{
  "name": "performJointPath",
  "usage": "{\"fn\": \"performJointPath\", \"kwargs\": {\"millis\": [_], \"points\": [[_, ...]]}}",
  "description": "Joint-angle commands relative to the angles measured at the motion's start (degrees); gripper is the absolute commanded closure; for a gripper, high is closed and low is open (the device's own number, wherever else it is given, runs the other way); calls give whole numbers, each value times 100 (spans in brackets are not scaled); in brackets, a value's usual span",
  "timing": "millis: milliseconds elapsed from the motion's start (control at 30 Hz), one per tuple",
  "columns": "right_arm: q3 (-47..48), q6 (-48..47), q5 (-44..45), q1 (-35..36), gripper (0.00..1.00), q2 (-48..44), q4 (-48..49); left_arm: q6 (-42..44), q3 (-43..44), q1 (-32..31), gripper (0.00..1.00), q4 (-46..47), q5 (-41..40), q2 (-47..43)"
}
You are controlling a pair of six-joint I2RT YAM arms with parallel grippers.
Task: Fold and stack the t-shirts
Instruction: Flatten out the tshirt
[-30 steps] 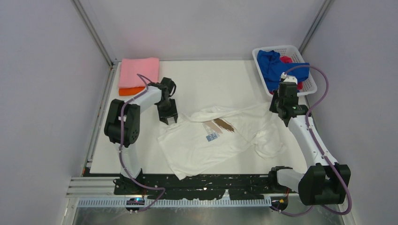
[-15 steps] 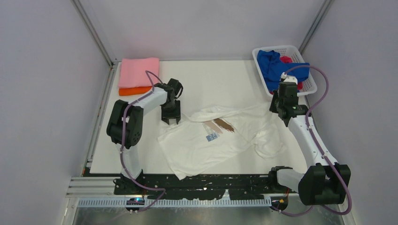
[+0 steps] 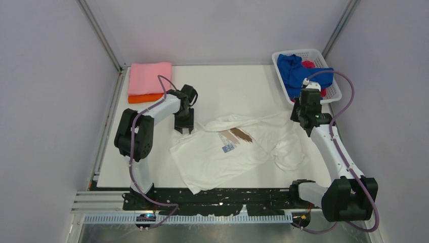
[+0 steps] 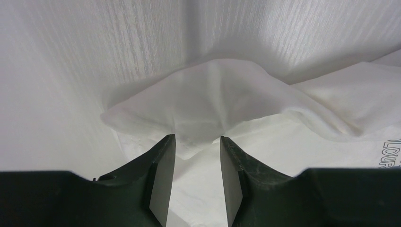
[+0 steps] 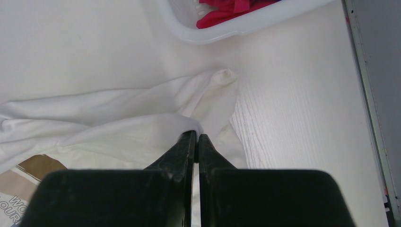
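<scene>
A white t-shirt (image 3: 227, 149) with a blue and brown chest print lies spread and rumpled in the table's middle. My left gripper (image 3: 183, 129) is open over its left sleeve, and a raised fold of white cloth (image 4: 208, 104) sits just ahead of the fingertips (image 4: 168, 146). My right gripper (image 3: 308, 129) is shut on a fold of the shirt's right edge (image 5: 156, 125). A folded pink shirt (image 3: 149, 77) lies on a folded orange one (image 3: 141, 98) at the back left. A blue shirt (image 3: 298, 71) and a red one (image 3: 308, 64) lie in the basket.
The white plastic lattice basket (image 3: 326, 63) stands at the back right, right behind my right gripper; its rim (image 5: 246, 29) shows in the right wrist view. Grey walls close in the table on three sides.
My left gripper has moved a little to the right over the shirt's left sleeve. The right arm and the shirts have not moved.
</scene>
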Motion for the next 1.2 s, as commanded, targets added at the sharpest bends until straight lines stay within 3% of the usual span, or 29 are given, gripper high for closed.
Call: {"fn": "performJointPath", "kwargs": {"millis": [0, 367, 533, 700, 1167], "points": [[79, 59, 162, -24, 95, -30, 136, 104, -29, -23, 58, -95, -153, -40], [96, 50, 167, -16, 95, -4, 136, 82, -95, -53, 61, -64, -241, 181], [104, 50, 182, -16, 95, -11, 136, 38, -52, -53, 77, -45, -245, 119], [106, 50, 218, -16, 95, -19, 136, -48, 99, -38, 100, -133, -436, -78], [236, 59, 398, -15, 95, -277, 221, -75, 501, 193, 100, -537, -1460, -1266]]}}
